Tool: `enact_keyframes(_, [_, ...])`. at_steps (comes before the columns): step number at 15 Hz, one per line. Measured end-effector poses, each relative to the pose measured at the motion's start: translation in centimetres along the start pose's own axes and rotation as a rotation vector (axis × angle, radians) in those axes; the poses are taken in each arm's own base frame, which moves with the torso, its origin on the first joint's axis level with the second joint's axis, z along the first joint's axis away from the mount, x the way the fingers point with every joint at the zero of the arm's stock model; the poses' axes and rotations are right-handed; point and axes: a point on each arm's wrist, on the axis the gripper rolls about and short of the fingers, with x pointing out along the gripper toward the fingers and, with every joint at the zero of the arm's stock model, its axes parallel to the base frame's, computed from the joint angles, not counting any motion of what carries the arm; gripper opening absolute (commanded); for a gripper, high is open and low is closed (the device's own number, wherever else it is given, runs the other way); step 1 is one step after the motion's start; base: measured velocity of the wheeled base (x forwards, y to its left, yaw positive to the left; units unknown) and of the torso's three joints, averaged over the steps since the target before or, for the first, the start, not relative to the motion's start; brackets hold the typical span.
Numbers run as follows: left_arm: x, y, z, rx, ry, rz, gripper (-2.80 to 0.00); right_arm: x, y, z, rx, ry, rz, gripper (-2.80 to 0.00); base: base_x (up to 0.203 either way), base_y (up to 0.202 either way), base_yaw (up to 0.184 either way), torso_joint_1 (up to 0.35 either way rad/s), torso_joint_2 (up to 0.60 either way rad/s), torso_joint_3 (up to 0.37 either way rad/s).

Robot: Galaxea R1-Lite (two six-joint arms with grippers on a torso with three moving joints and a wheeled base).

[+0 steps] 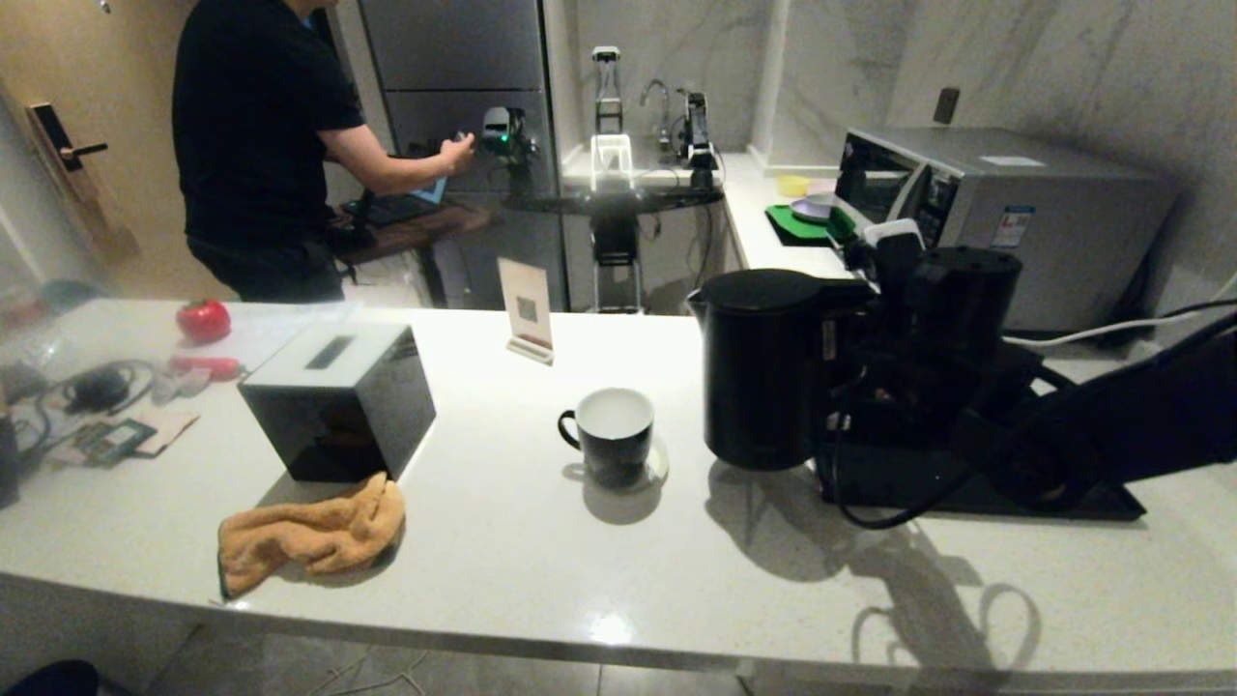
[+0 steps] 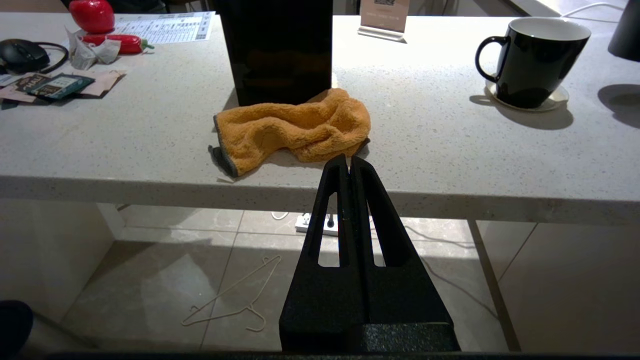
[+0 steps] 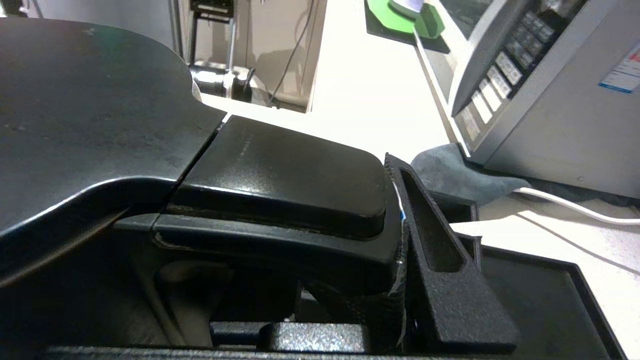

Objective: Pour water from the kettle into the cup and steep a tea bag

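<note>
The tall black kettle is upright over the right of the counter, spout towards the cup. My right gripper is shut on its loop handle; one finger presses against the handle's side and the other is hidden. The kettle is held clear of the counter. The cup, also seen as cup, sits on a small coaster left of the kettle, and no water shows in its white inside. Tea sachets lie far left. My left gripper is shut and empty, parked before the counter's front edge.
A black tissue box and an orange cloth lie left of the cup. A card stand is behind it. A low black tray, a microwave and a white cable crowd the right. A person stands behind.
</note>
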Motion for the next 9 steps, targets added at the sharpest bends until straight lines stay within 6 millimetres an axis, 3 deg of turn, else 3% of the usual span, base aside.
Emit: enact_keyframes(9, [0.00, 0.00, 0.00, 0.000, 0.000, 0.000, -2.80, 0.82, 0.58, -0.87, -0.038, -0.005, 0.000, -2.80, 0.000, 0.000, 0.000, 0.000, 0.00, 0.000])
